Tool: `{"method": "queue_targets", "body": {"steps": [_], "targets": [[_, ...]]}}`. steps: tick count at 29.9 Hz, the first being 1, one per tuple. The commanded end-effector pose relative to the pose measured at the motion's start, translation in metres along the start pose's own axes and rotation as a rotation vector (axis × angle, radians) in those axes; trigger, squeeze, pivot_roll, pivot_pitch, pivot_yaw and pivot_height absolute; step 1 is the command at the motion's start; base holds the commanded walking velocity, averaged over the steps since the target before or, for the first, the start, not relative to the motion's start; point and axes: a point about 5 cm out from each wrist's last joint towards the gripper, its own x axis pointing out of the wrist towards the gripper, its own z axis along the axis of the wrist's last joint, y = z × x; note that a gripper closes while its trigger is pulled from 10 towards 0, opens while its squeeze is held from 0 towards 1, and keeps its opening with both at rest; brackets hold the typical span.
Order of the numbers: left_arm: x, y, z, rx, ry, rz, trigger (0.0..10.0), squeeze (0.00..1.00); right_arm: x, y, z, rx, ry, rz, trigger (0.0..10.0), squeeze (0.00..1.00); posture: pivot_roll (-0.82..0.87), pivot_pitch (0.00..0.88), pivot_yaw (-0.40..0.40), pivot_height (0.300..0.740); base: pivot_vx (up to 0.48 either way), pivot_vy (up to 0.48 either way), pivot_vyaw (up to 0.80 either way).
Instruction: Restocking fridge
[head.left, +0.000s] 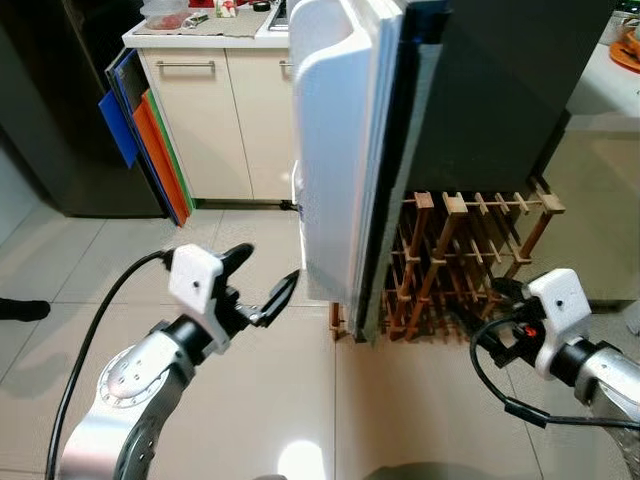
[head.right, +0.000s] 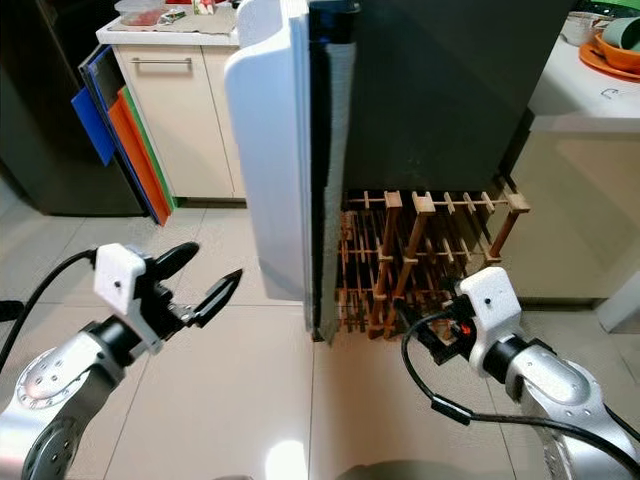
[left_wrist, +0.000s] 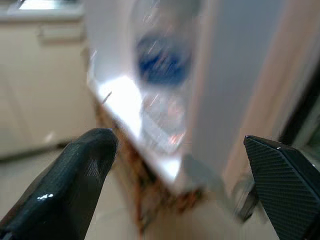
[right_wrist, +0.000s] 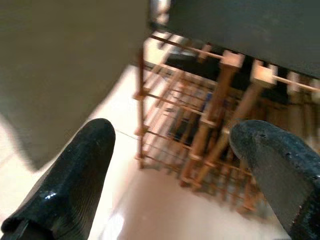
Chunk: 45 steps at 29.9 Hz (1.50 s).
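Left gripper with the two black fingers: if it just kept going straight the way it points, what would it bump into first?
Most likely the inner side of the open white fridge door, near its lowest shelf, where a clear water bottle with a blue label stands. The left gripper points there with open jaws and holds nothing; depth is unclear.

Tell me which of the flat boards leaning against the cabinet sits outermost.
The blue board. It leans in front of the orange board and the green board, farthest from the cabinet.

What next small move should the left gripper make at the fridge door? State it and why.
Probably ease the left gripper back from the white inner face of the open fridge door: its fingers are open and empty, just short of the door, where a bottle sits in the shelf.
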Motion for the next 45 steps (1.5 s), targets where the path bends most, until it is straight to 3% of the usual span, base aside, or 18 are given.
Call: {"method": "queue_targets", "body": {"steps": [1, 3, 4, 7, 11, 16, 18, 21, 24, 27, 28, 32, 34, 36, 37, 39, 42, 45], "targets": [[-0.004, 0.007, -0.003, 0.005, 0.017, 0.038, 10.0, 0.0, 0.005, 0.001, 0.004, -0.011, -0.009, -0.029, 10.0, 0.0, 0.07, 0.001, 0.05, 0.74, 0.0, 0.0, 0.0], [-0.005, 0.009, -0.005, -0.003, 0.041, 0.05, 10.0, 0.0, 0.008, 0.001, 0.006, -0.006, -0.018, -0.048, 10.0, 0.0, 0.07, 0.0, 0.052, 0.74, 0.0, 0.0, 0.0], [-0.011, 0.014, -0.021, 0.007, 0.142, 0.065, 10.0, 0.0, 0.023, 0.009, 0.027, 0.067, -0.12, -0.096, 10.0, 0.0, 0.07, 0.0, 0.053, 0.74, 0.0, 0.0, 0.0], [-0.015, 0.016, -0.028, 0.017, 0.178, 0.067, 10.0, 0.0, 0.031, 0.016, 0.042, 0.115, -0.19, -0.103, 10.0, 0.0, 0.07, 0.0, 0.054, 0.74, 0.0, 0.0, 0.0], [-0.016, 0.015, -0.038, 0.032, 0.208, 0.073, 10.0, 0.0, 0.043, 0.054, 0.081, 0.184, -0.344, 0.08, 10.0, 0.0, 0.08, 0.0, 0.052, 0.74, 0.0, 0.0, 0.0], [-0.014, 0.012, -0.046, 0.028, 0.216, 0.057, 10.0, 0.0, 0.042, 0.076, 0.094, 0.166, -0.37, 0.204, 10.0, 0.0, 0.09, 0.0, 0.051, 0.74, 0.0, 0.0, 0.0], [-0.013, 0.012, -0.056, 0.025, 0.231, 0.045, 10.0, 0.0, 0.04, 0.095, 0.102, 0.13, -0.368, 0.302, 10.0, 0.0, 0.09, 0.0, 0.051, 0.74, 0.0, 0.0, 0.0], [-0.013, 0.013, -0.06, 0.022, 0.237, 0.042, 10.0, 0.0, 0.039, 0.103, 0.106, 0.121, -0.369, 0.344, 10.0, 0.0, 0.09, 0.0, 0.051, 0.74, 0.0, 0.0, 0.0], [-0.015, 0.021, -0.078, 0.014, 0.261, 0.036, 10.0, 0.0, 0.028, 0.131, 0.126, 0.103, -0.431, 0.511, 10.0, 0.0, 0.09, 0.0, 0.051, 0.74, 0.0, 0.0, 0.0], [-0.017, 0.024, -0.089, 0.001, 0.279, 0.024, 10.0, 0.0, 0.018, 0.144, 0.142, 0.109, -0.512, 0.617, 10.0, 0.0, 0.08, 0.0, 0.05, 0.74, 0.0, 0.0, 0.0], [-0.019, 0.026, -0.099, -0.006, 0.3, 0.016, 10.0, 0.0, 0.002, 0.158, 0.158, 0.158, -0.619, 0.756, 10.0, 0.0, 0.08, 0.0, 0.049, 0.74, 0.0, 0.0, 0.0], [-0.022, 0.026, -0.115, -0.012, 0.324, 0.018, 10.0, 0.0, -0.018, 0.173, 0.176, 0.26, -0.749, 0.913, 10.0, 0.0, 0.08, 0.0, 0.046, 0.74, 0.0, 0.0, 0.0], [-0.024, 0.024, -0.124, -0.013, 0.331, 0.026, 10.0, 0.0, -0.019, 0.173, 0.182, 0.355, -0.791, 0.909, 10.0, 0.0, 0.08, 0.0, 0.04, 0.74, 0.0, 0.0, 0.0], [-0.026, 0.023, -0.135, -0.014, 0.337, 0.058, 10.0, 0.0, 0.003, 0.162, 0.172, 0.371, -0.708, 0.741, 10.0, 0.0, 0.09, 0.0, 0.039, 0.74, 0.0, 0.0, 0.0], [-0.024, 0.027, -0.138, -0.016, 0.332, 0.082, 10.0, 0.0, 0.02, 0.151, 0.159, 0.328, -0.616, 0.595, 10.0, 0.0, 0.08, 0.0, 0.039, 0.74, 0.0, 0.0, 0.0], [-0.022, 0.033, -0.139, -0.02, 0.327, 0.111, 10.0, 0.0, 0.038, 0.134, 0.142, 0.248, -0.511, 0.418, 10.0, 0.0, 0.08, 0.0, 0.04, 0.74, 0.0, 0.0, 0.0], [-0.021, 0.037, -0.145, -0.022, 0.332, 0.115, 10.0, 0.0, 0.047, 0.108, 0.124, 0.254, -0.454, 0.269, 10.0, 0.0, 0.08, 0.0, 0.042, 0.74, 0.0, 0.0, 0.0], [-0.024, 0.034, -0.154, -0.032, 0.361, 0.093, 10.0, 0.0, 0.047, 0.088, 0.111, 0.238, -0.422, 0.202, 10.0, 0.0, 0.07, 0.0, 0.044, 0.74, 0.0, 0.0, 0.0]]}}
